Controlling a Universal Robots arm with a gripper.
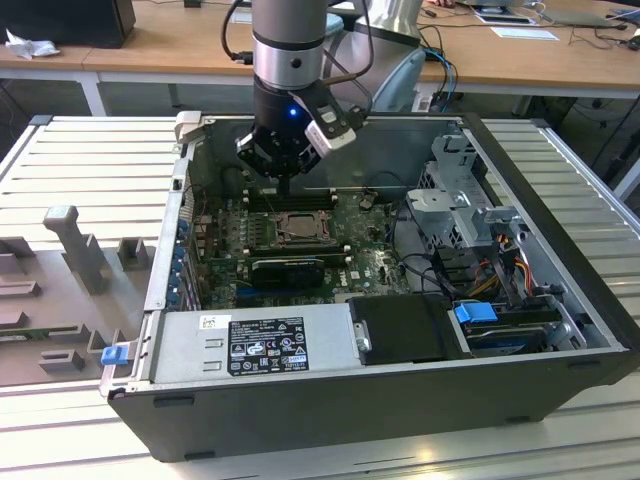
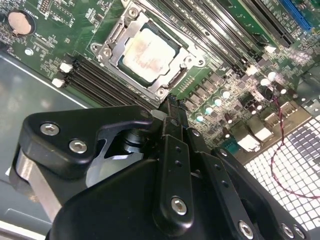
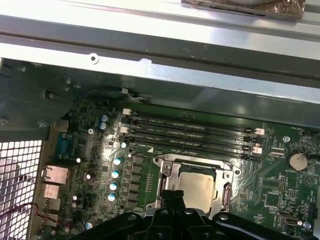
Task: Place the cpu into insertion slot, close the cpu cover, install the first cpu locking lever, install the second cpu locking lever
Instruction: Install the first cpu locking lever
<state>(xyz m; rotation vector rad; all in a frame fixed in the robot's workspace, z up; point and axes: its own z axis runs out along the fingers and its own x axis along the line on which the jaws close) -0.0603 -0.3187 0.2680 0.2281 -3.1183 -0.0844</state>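
The cpu (image 2: 150, 52) already lies in the insertion slot (image 2: 189, 61) under the cover (image 2: 116, 31), with the gripper (image 2: 172, 102), fingers together and empty, beside the slot for the lever step.

The gripper (image 3: 172, 196) hides part of the cpu cover (image 3: 220, 176).

Your workspace backdrop

You see a long pale wooden desk (image 1: 180, 45) behind, and a ribbed grey metal work table (image 1: 90, 165) under bright light.
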